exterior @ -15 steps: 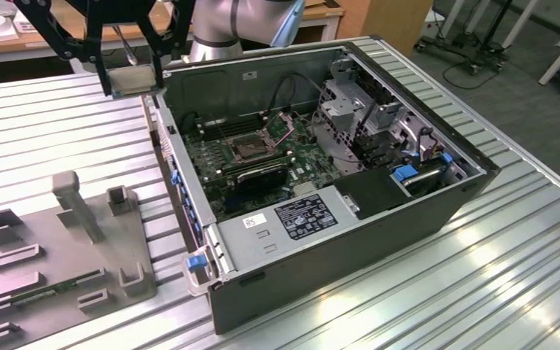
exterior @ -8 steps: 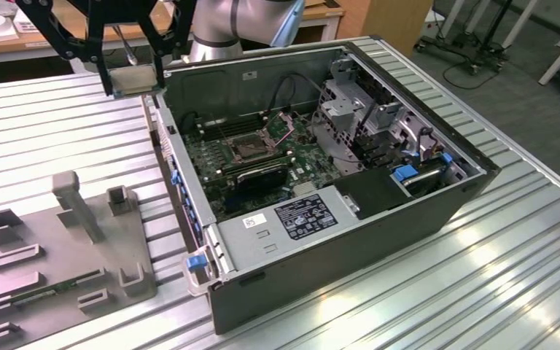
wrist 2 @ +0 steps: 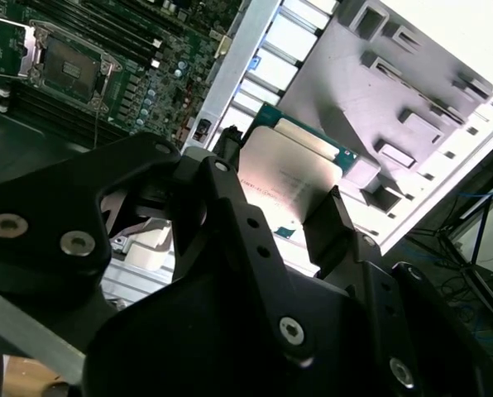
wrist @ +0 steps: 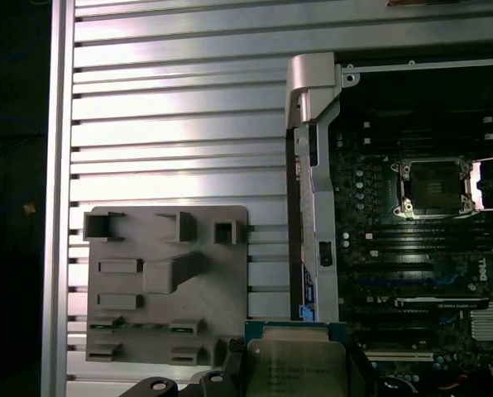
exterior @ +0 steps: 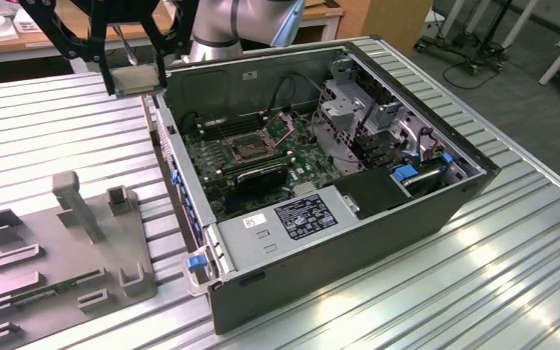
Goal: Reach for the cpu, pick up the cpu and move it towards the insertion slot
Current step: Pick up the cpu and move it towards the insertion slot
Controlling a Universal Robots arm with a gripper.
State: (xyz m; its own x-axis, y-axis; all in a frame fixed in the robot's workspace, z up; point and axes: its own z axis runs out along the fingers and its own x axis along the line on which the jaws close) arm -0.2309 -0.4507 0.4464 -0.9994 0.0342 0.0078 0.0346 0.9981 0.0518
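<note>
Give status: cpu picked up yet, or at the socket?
Picked up: the claw holds the cpu in the air, beside the open computer case, off the grey tray. Not delivered: the insertion slot on the motherboard sits open and empty.

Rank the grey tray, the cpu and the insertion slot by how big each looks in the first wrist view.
1. Grey tray, clearly largest.
2. Cpu, held in the gripper close to the camera, which enlarges it.
3. Insertion slot, farther off; the order of 2 and 3 is unsure.
</note>
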